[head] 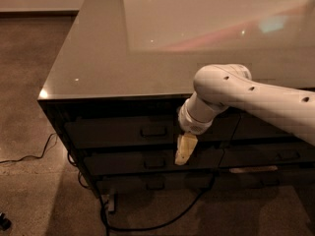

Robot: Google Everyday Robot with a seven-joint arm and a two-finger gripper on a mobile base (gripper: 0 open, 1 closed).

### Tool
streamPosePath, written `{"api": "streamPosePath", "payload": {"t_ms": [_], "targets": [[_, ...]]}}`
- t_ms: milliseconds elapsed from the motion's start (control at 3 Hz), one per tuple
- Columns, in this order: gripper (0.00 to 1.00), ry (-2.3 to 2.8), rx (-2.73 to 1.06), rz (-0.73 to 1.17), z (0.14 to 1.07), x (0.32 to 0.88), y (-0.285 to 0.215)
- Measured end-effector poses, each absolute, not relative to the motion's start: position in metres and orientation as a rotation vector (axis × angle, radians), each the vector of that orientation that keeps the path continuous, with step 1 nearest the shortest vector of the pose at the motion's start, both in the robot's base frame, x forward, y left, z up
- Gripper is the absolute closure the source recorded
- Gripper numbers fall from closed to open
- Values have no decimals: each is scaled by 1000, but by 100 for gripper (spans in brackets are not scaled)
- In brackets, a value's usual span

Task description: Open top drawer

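The top drawer [118, 132] sits shut just under the glossy worktop [98, 58], its wide dark front flush with the slimmer drawer front [123, 162] below. Its small rectangular pull [153, 130] lies just left of the pincer [182, 157] and slightly above it. The pale pincer points downward in front of the top drawer's lower edge, and I cannot tell whether it is apart or together. The white arm [246, 95] hides the drawer's right end, and shadow blurs its edges.

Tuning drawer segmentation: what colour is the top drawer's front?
The top drawer front is dark brown-black, camera view. The gripper hangs right of and below its pull.
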State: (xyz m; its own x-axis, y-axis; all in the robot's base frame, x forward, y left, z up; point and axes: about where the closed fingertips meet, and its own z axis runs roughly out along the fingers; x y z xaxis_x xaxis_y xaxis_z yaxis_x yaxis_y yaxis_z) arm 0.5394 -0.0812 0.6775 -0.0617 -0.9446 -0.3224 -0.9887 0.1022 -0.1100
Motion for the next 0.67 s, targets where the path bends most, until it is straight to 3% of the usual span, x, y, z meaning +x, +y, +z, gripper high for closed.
{"api": "streamPosePath", "payload": {"t_ms": [667], "targets": [[0,2002,-1982,236,658,549,-69]]}}
